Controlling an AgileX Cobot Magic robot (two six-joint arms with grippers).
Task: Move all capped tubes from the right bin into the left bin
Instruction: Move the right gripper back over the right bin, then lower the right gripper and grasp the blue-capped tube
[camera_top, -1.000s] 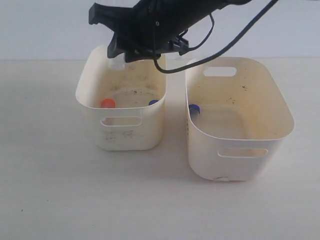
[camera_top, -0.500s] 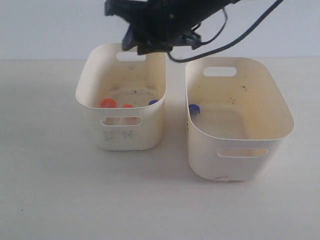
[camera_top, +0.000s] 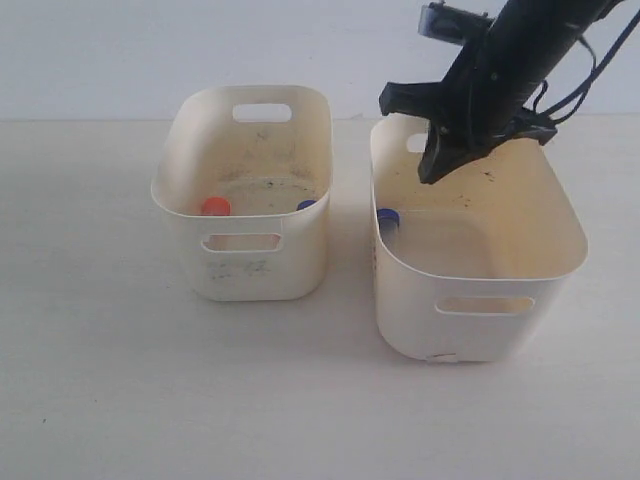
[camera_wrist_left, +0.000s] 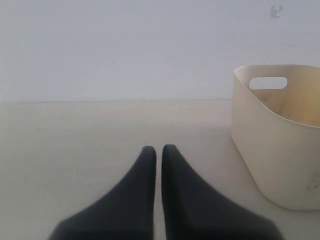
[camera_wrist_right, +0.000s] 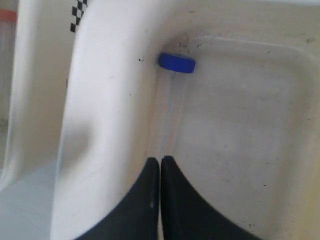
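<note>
Exterior view gave me the plainest look: two cream-white bins stood side by side on the pale tabletop, near each other but not touching. The left bin, its floor and inner wall speckled with dirt, held an orange-red cap toward the left of its floor and a blue cap by its right wall. The tubes under those caps were hidden behind the bin's wall. The right bin held one blue-capped tube, which lay flat along the bin's left wall with its cap toward the back. The right tool hung from its black arm over the back left part of that bin, pointing down; whether its tip sat below the rim I could not tell. From the right wrist view its jaws were pressed together with nothing between them, poised over the bin's floor close beside the left wall. The tube's clear body ran from its cap toward the tips, too faint for me to tell whether they touched. From the left wrist view the left tool was likewise clenched and empty, well above bare tabletop, with a cream-white bin standing near; which bin it was I could not tell.
</note>
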